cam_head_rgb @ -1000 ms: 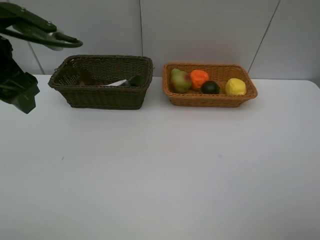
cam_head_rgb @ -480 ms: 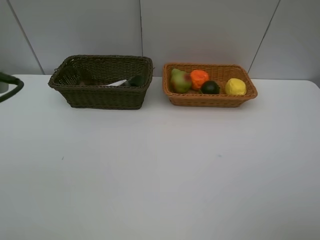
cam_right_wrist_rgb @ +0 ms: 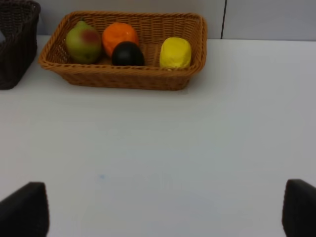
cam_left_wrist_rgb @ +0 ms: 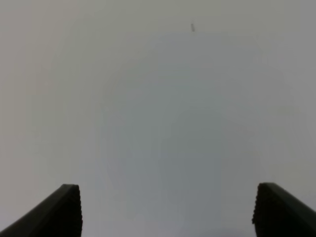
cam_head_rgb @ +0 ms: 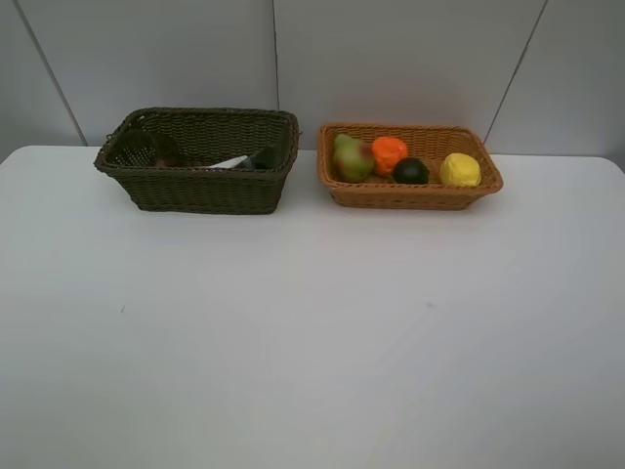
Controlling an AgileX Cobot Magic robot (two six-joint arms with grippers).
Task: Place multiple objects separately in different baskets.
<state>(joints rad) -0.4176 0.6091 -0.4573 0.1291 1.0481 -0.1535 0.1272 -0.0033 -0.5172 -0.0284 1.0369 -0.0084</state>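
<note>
The orange-tan basket [cam_head_rgb: 410,193] at the back right holds the green-red mango [cam_head_rgb: 351,158], the orange [cam_head_rgb: 390,153], the dark round fruit [cam_head_rgb: 410,171] and the yellow lemon [cam_head_rgb: 460,169]. They also show in the right wrist view: basket [cam_right_wrist_rgb: 123,79], mango [cam_right_wrist_rgb: 83,41], orange [cam_right_wrist_rgb: 119,35], dark fruit [cam_right_wrist_rgb: 128,53], lemon [cam_right_wrist_rgb: 175,53]. The dark olive-brown basket [cam_head_rgb: 195,186] at the back left holds the white marker [cam_head_rgb: 230,162], the dark green bottle [cam_head_rgb: 264,157] and the mauve cup [cam_head_rgb: 142,147]. The pink bottle is hidden. My left gripper [cam_left_wrist_rgb: 168,210] is open over bare table. My right gripper [cam_right_wrist_rgb: 165,210] is open, well short of the tan basket.
The white table [cam_head_rgb: 312,332] spreads in front of both baskets. A grey panelled wall [cam_head_rgb: 391,59] stands right behind them. The dark basket's corner [cam_right_wrist_rgb: 17,44] shows at the edge of the right wrist view. Neither arm shows in the exterior view.
The left arm, at the far left a second ago, has drawn back out of the exterior view. The baskets and their contents have not moved.
</note>
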